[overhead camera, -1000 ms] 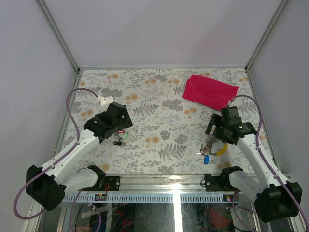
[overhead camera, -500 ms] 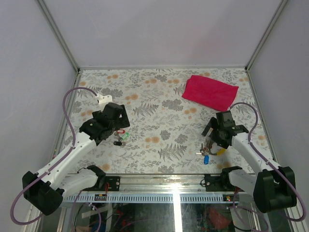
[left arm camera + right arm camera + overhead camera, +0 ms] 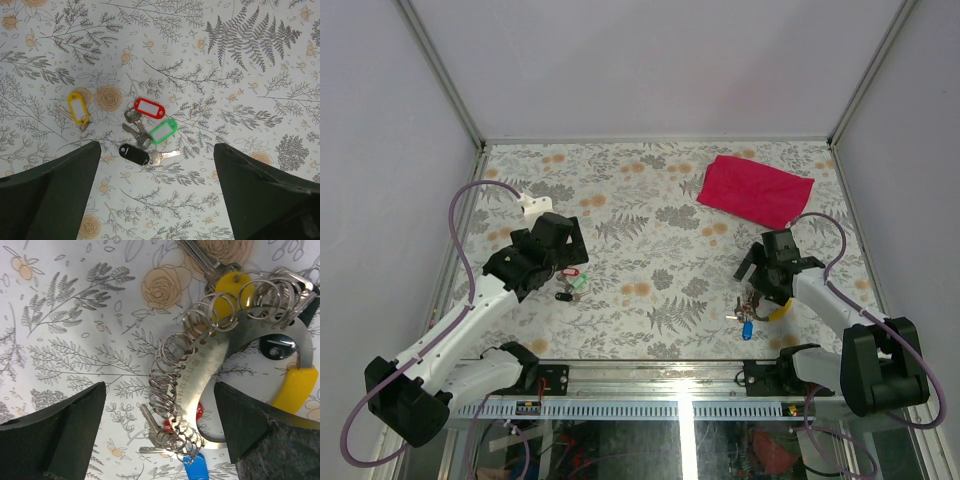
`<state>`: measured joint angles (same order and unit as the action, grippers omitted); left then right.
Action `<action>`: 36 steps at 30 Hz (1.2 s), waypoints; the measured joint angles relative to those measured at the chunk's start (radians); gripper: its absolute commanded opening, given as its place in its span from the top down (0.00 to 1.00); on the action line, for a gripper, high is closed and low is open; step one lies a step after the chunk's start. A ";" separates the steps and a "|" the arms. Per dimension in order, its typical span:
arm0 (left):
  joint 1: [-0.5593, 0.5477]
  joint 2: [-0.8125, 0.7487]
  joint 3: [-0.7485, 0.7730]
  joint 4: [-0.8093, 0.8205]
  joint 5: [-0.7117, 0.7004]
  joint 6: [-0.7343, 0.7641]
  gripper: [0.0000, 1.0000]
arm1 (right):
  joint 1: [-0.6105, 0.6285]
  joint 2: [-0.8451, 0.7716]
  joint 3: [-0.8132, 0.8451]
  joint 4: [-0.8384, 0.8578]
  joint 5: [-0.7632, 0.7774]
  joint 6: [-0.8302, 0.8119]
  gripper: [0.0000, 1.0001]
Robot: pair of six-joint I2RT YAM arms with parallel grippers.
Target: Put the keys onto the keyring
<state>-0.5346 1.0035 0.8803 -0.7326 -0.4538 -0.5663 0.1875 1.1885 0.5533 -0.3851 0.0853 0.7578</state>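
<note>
Left wrist: left jaws wide apart above the keys [image 3: 144, 136]; right jaws likewise over the keyring [image 3: 170, 366]

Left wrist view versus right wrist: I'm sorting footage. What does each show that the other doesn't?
Only left wrist: loose keys with red, green and black tags clustered, a yellow-tagged one apart. Only right wrist: the keyring, many split rings on a curved metal plate, with a blue tag. Both: floral table and open fingers at the bottom corners.
</note>
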 measured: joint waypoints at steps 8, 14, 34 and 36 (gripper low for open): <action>0.000 0.000 0.000 0.000 0.000 0.002 0.00 | 0.000 0.027 -0.001 0.061 -0.010 -0.007 0.04; 0.000 0.000 0.000 0.000 0.000 0.002 0.00 | -0.001 0.035 -0.005 0.108 -0.055 -0.007 0.08; 0.000 0.000 0.000 0.000 0.000 0.002 0.00 | 0.247 0.080 -0.028 0.298 -0.104 0.181 0.10; 0.000 0.000 0.000 0.000 0.001 0.002 0.00 | 0.288 0.115 -0.010 0.324 -0.105 0.205 0.10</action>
<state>-0.5346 1.0035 0.8803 -0.7326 -0.4530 -0.5640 0.4755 1.3033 0.5430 -0.0608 -0.0193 0.9627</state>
